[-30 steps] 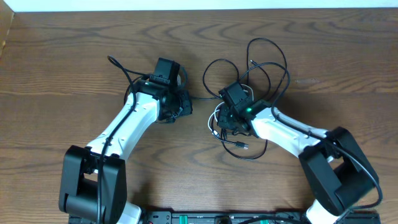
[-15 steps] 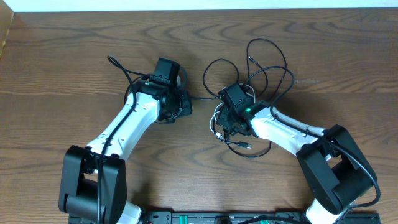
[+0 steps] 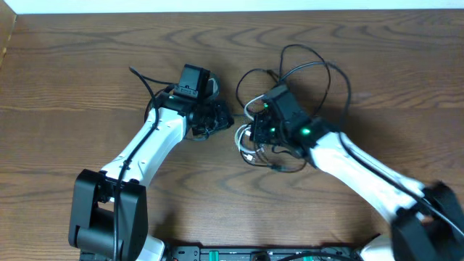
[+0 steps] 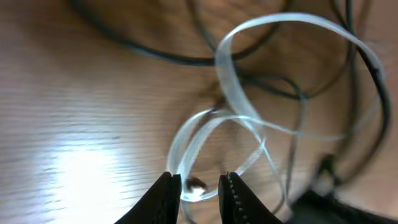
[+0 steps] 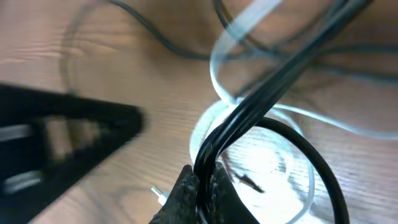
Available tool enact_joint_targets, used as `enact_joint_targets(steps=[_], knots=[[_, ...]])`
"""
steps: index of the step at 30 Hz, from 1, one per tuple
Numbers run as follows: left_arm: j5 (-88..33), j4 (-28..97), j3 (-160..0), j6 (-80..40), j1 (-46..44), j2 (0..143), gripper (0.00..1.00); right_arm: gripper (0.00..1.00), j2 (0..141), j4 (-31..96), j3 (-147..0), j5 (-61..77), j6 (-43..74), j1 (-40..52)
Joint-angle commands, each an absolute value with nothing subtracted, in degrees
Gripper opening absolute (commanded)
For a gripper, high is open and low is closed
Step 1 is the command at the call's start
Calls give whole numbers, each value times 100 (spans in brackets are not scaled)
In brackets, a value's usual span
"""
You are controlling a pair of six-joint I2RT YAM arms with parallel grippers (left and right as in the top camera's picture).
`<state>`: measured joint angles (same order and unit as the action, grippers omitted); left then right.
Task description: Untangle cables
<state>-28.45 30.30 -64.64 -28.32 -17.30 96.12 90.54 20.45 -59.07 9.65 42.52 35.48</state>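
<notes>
Dragging the black cables [image 5: 261,106] toward 11 o'clock, near the table [image 3: 87,43] centre.
Clamped tight on those black strands, the right gripper [image 5: 202,182] had swung up-left since a second earlier. The white cable [image 4: 233,81] looped beyond the narrowly parted fingers of the left gripper [image 4: 199,183], which had shifted toward 3 o'clock.

A dark wood-grain tabletop [image 3: 72,58] is seen, edged at the top by a white strip [image 3: 217,6]; soft glare is reflected.
</notes>
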Motion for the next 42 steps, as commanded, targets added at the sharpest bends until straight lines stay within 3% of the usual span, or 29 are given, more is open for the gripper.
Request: enact_joint_targets(steps=[1,13,17,18,22,29,42], knots=[[-3435,2978,-6488,-2814,-1710,9633,25,1,8735,2051,-5924,871,3282,3535],[-5459,1929,-6488,-2823,-1710,9633,25,1,8698,2056,-5924,1155,3221,3522],[-5428,1918,-6488,-2818,-1710,9633,24,18,8700,3232,-5924,-438,4219,3387],[-5408,1918,-6488,-2818,-1710,9633,24,17,8702,3409,-5924,-434,4128,3323],[-5122,1962,-6488,-2818,-1710,9633,22,24,8700,3675,-5924,207,2882,3194],[-4539,2095,-6482,-2816,-1780,9633,22,33,8702,3721,-5922,307,3065,3140],[-2386,2606,-6407,-2814,-2808,9721,22,32,8997,3892,-5913,427,3721,3328]])
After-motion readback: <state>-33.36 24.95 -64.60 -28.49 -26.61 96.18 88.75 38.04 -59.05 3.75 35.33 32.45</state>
